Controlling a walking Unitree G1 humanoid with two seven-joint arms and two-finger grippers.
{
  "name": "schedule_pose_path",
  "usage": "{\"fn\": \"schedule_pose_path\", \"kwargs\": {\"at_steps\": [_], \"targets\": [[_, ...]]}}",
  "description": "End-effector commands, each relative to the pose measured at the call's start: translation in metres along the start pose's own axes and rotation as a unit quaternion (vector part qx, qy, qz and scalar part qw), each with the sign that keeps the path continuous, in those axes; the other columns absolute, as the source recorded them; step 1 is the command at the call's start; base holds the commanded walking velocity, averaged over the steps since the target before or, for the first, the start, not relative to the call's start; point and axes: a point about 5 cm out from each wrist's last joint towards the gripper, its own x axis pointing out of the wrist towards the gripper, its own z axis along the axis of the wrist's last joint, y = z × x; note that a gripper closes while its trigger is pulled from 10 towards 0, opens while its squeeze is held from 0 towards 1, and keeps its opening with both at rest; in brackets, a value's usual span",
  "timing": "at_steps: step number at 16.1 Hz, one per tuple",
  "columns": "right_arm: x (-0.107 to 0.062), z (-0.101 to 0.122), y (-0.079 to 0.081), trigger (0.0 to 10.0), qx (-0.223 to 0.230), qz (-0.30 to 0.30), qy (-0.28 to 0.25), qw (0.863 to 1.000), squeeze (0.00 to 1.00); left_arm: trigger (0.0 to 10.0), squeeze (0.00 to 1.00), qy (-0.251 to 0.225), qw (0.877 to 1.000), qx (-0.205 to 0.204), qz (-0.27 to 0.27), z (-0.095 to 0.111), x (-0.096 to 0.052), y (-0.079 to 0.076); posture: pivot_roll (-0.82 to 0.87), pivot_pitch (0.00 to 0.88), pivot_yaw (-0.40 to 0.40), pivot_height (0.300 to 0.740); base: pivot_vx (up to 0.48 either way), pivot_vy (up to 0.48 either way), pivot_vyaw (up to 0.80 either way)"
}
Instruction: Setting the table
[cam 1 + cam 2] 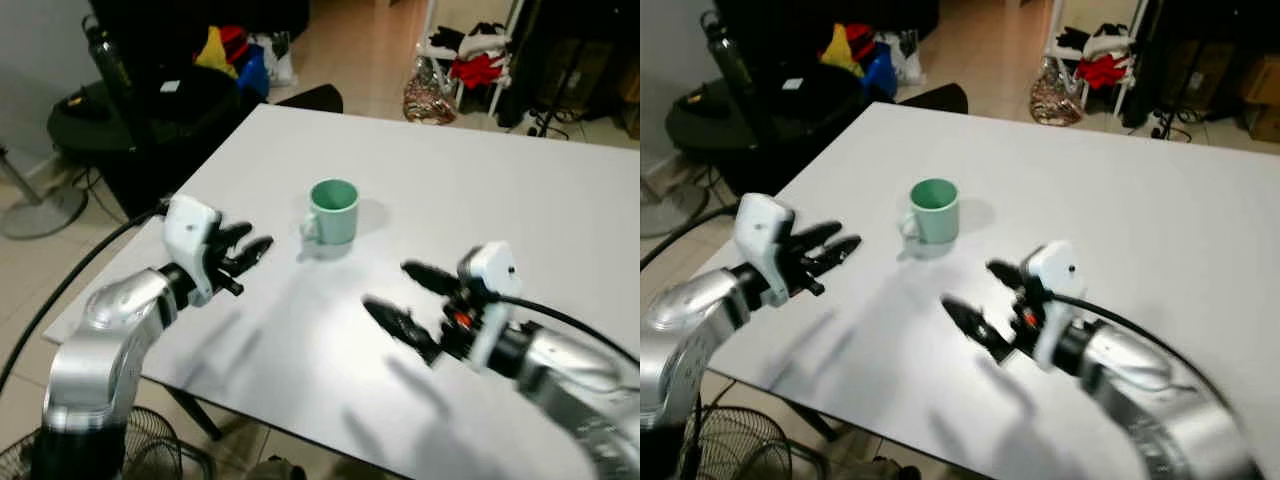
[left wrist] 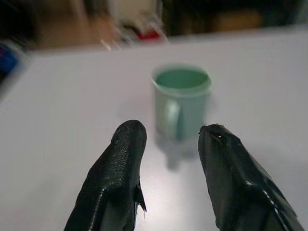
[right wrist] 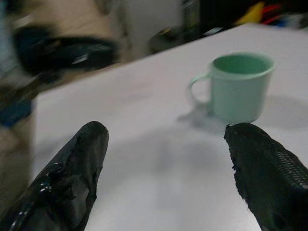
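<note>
While both arms reach in over the near edge, the white tabletop [image 1: 520,190] carries a single green mug [image 1: 333,211], standing upright toward the left edge with its handle turned to the near side. The left gripper [image 1: 247,252] hovers beside that edge, fingers slightly parted and holding nothing. The right gripper [image 1: 400,295] is spread wide, also unladen. Beyond the far edge lies a tiled floor [image 1: 360,50] (cluttered with bags and clothes [image 1: 230,50]), and a fan [image 1: 150,450] sits below the near-left corner.
</note>
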Motion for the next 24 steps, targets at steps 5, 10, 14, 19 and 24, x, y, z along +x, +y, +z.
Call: {"fn": "schedule_pose_path", "kwargs": {"at_steps": [5,10,14,19,24], "targets": [[0.002,-0.006,-0.016,10.0,0.034,-0.227,-0.053,0.972,0.00,10.0,0.02,-0.029,0.993,0.002,0.113,-0.001,-0.022,-0.026,0.11,0.000,0.045,0.740,0.000,-0.203,0.00],[-0.003,-0.014,-0.018,10.0,0.045,-0.285,-0.050,0.956,0.00,10.0,0.01,-0.013,0.989,0.005,0.149,-0.012,-0.018,-0.027,0.09,0.000,0.063,0.740,0.000,-0.373,0.00],[-0.005,-0.015,-0.020,10.0,0.011,-0.301,-0.037,0.953,0.00,10.0,0.02,-0.004,0.990,0.037,0.135,-0.012,-0.013,-0.023,0.08,0.000,0.079,0.740,0.000,-0.378,0.00],[-0.003,-0.016,-0.019,10.0,0.013,-0.305,-0.039,0.952,0.00,10.0,0.02,-0.003,0.992,0.041,0.119,-0.015,-0.012,-0.028,0.07,0.000,0.085,0.740,0.000,-0.369,0.00],[-0.002,-0.017,-0.021,10.0,0.017,-0.304,-0.042,0.952,0.00,10.0,0.02,-0.005,0.992,0.043,0.118,-0.015,-0.014,-0.026,0.08,0.000,0.082,0.740,0.000,-0.354,0.00]]}}
